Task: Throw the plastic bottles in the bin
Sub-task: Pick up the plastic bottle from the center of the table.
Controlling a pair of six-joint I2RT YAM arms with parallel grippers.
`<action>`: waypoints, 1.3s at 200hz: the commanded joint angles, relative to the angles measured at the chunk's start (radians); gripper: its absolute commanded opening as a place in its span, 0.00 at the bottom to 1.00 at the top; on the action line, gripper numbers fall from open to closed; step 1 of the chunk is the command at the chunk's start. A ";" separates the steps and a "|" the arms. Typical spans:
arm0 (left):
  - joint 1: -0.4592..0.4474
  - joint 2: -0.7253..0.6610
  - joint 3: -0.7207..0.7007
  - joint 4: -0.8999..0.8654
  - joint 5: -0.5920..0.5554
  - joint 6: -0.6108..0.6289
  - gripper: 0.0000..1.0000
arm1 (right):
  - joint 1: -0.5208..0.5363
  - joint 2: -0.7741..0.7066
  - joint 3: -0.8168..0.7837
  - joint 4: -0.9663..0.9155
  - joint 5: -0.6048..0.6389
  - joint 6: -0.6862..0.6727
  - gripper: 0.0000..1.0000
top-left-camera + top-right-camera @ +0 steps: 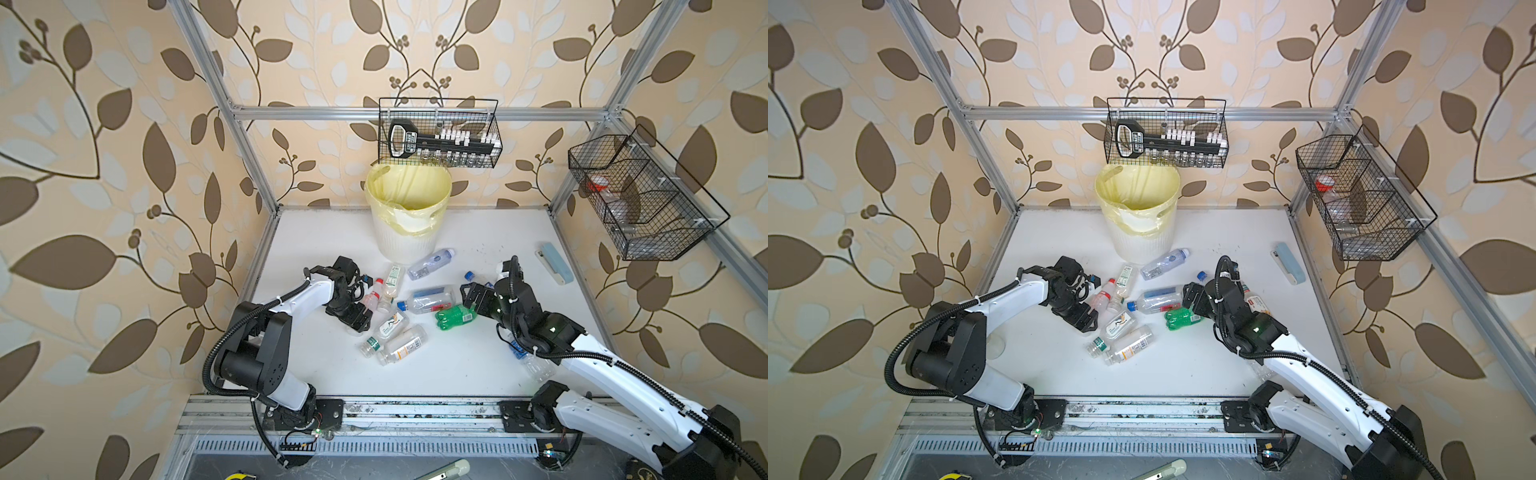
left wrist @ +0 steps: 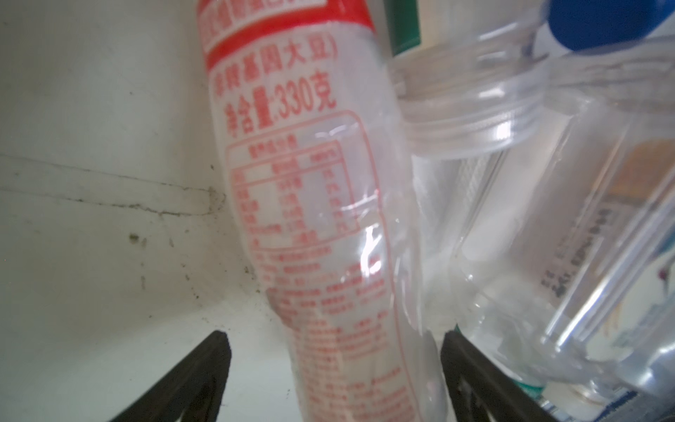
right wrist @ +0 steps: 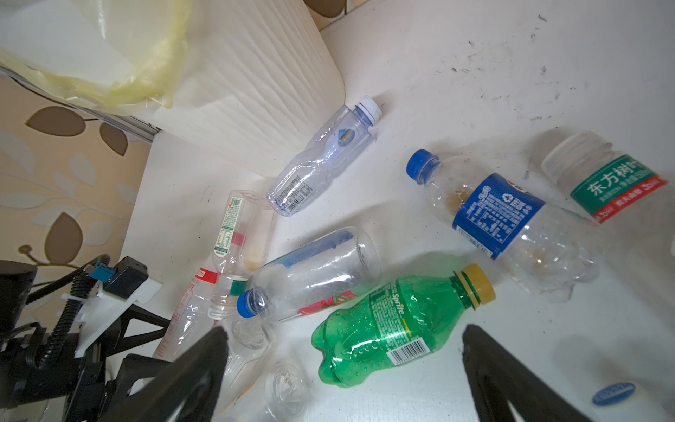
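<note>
While hanging spread and pinching nothing, found left claw [image 2: 334, 338] astride the red-print bottle [image 2: 303, 182], flat on the counter [image 1: 457, 365] well short of the bin [image 1: 405, 241], long axis straight out from the claw; right claw [image 3: 345, 330] likewise spread, facing the green bottle [image 3: 387, 325] lying crosswise.

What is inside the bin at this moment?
Only the yellow bag liner shows inside the bin in both top views, and no bottle is visible in it. The bin's near wall hides the lower front of the inside, so the bottom cannot be fully checked.
</note>
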 commanded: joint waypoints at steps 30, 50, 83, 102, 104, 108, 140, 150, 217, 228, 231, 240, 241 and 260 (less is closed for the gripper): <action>-0.010 -0.014 -0.003 0.007 -0.043 -0.002 0.87 | -0.008 -0.015 -0.021 0.004 0.012 0.012 1.00; -0.010 -0.016 -0.004 0.008 -0.049 -0.002 0.83 | -0.010 -0.017 -0.023 0.004 0.009 0.009 1.00; -0.010 -0.013 -0.012 0.012 -0.065 0.005 0.77 | -0.015 -0.031 -0.028 0.003 0.007 0.010 1.00; -0.010 -0.010 -0.015 0.011 -0.070 0.003 0.70 | -0.017 -0.036 -0.033 0.004 0.006 0.010 1.00; -0.010 -0.010 -0.014 0.010 -0.069 0.002 0.68 | -0.017 -0.039 -0.035 0.004 0.006 0.010 1.00; -0.010 -0.007 -0.012 0.006 -0.064 -0.002 0.67 | -0.017 -0.040 -0.035 0.004 0.005 0.009 1.00; -0.010 0.001 -0.003 0.000 -0.055 -0.009 0.65 | -0.017 -0.043 -0.039 0.005 0.002 0.012 1.00; -0.010 0.003 -0.001 -0.001 -0.059 -0.007 0.61 | -0.018 -0.043 -0.039 0.005 0.001 0.013 1.00; -0.008 -0.034 -0.001 -0.006 -0.086 0.001 0.51 | -0.017 -0.062 -0.053 0.002 0.006 0.014 1.00; -0.008 -0.049 0.005 -0.015 -0.094 0.004 0.51 | -0.019 -0.064 -0.054 0.002 0.005 0.013 1.00; -0.008 -0.054 0.007 -0.017 -0.097 0.005 0.51 | -0.019 -0.063 -0.055 0.002 0.006 0.013 1.00; -0.007 -0.069 0.012 -0.024 -0.103 0.007 0.50 | -0.019 -0.062 -0.056 0.003 0.006 0.013 1.00; -0.007 -0.072 0.012 -0.025 -0.103 0.007 0.50 | -0.019 -0.061 -0.056 0.004 0.006 0.013 1.00; 0.001 -0.116 0.019 -0.034 -0.115 0.012 0.49 | -0.020 -0.060 -0.056 0.004 0.002 0.013 1.00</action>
